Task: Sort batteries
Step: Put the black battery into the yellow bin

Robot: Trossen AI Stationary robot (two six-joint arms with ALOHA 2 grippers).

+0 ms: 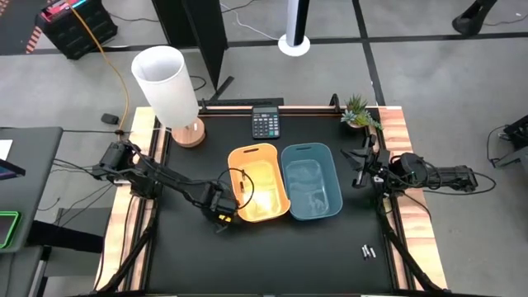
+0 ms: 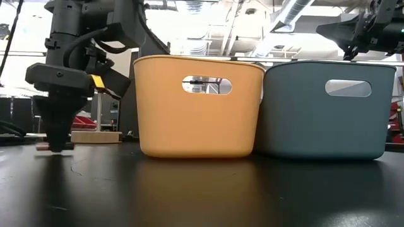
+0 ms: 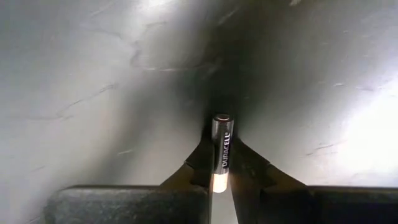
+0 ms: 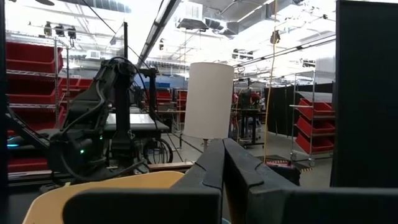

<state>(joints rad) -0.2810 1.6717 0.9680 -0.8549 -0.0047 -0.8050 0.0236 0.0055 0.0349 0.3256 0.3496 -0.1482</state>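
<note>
Two bins (image 1: 259,183) side by side mid-table, calculator (image 1: 265,124) behind

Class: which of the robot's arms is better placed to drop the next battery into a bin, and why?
Likely the left: the left gripper already clamps a battery beside the orange bin. The right gripper is shut, holding nothing.

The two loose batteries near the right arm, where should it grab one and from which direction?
Each of the two batteries lies flat on the table, a slim cylinder. The right gripper would probably do best coming straight down, pinching one across its middle, fingers crosswise to its length.
</note>
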